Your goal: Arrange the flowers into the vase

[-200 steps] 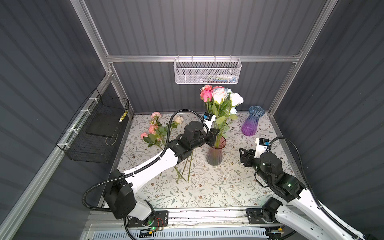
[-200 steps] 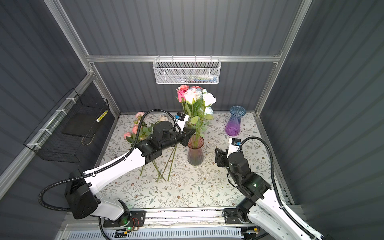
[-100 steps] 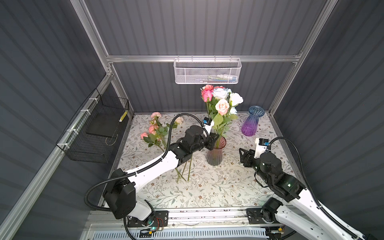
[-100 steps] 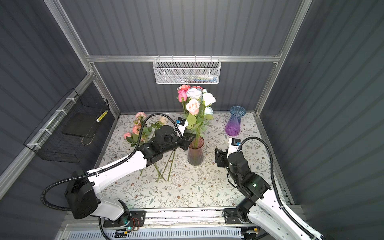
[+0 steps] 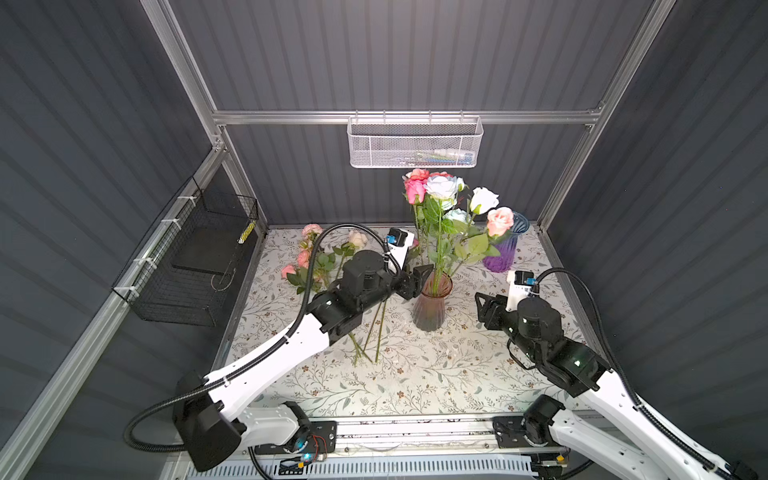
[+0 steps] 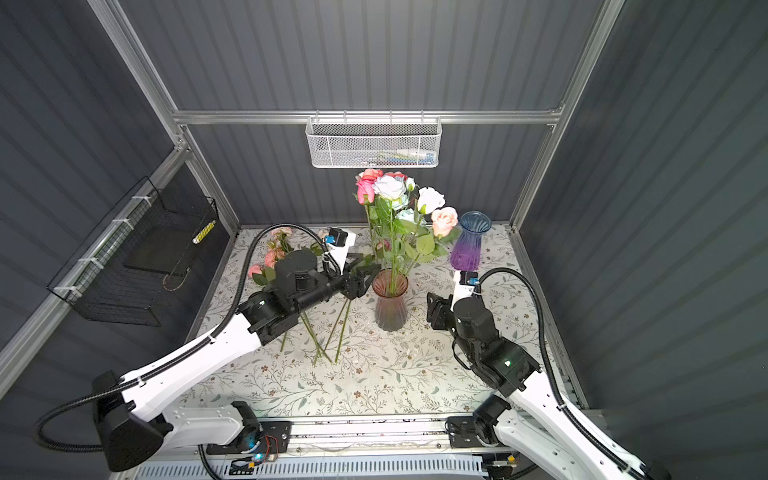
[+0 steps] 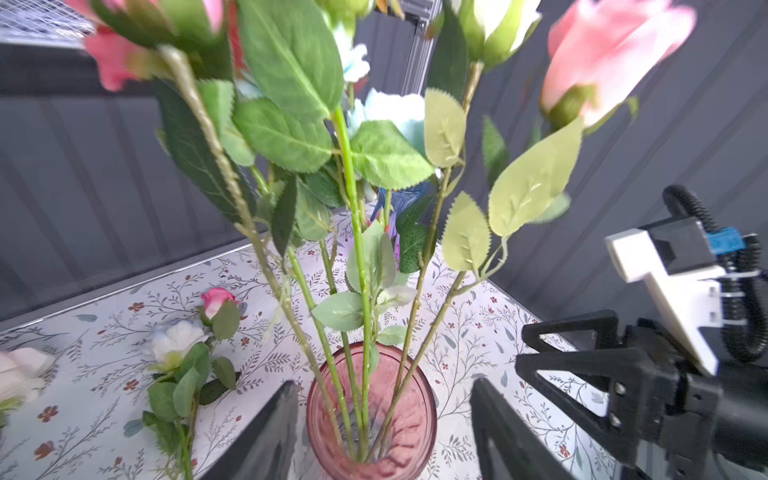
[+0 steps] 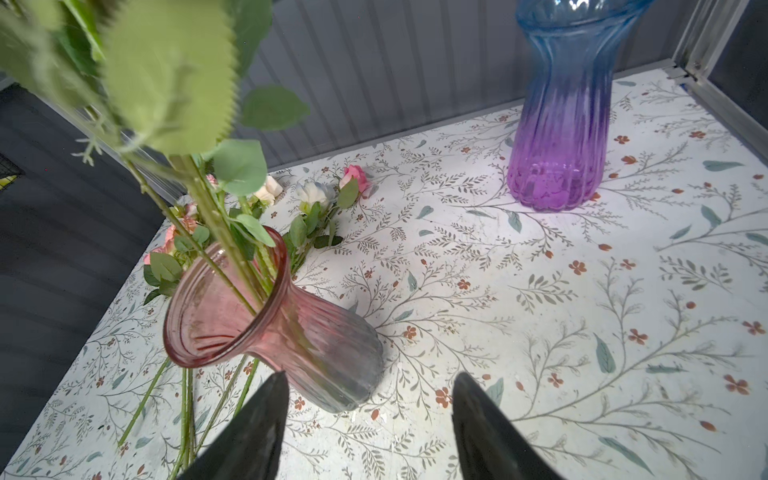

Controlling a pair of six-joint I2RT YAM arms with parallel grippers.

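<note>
A pink glass vase [image 5: 432, 305] [image 6: 390, 307] stands mid-table holding several flowers [image 5: 440, 195] [image 6: 390, 191] with pink, white and pale blue blooms. A coral rose [image 5: 500, 220] [image 7: 602, 54] leans out to the right, its stem in the vase. My left gripper [image 5: 419, 279] [image 7: 384, 386] is open just left of the vase rim [image 7: 374, 415], holding nothing. More flowers [image 5: 316, 257] [image 8: 316, 195] lie on the table at the back left. My right gripper [image 5: 484, 307] [image 8: 370, 376] hovers open to the right of the vase [image 8: 270, 324], empty.
A blue-to-purple glass vase [image 5: 503, 249] [image 8: 561, 124] stands empty at the back right. Loose stems [image 5: 374, 332] run under my left arm. A white mesh basket [image 5: 415, 141] hangs on the back wall and a black wire basket [image 5: 195, 266] on the left wall.
My left gripper has opened and let go of the coral rose, which dropped into the vase and now leans right. The left gripper rose slightly beside the rim. The right arm stayed put.
</note>
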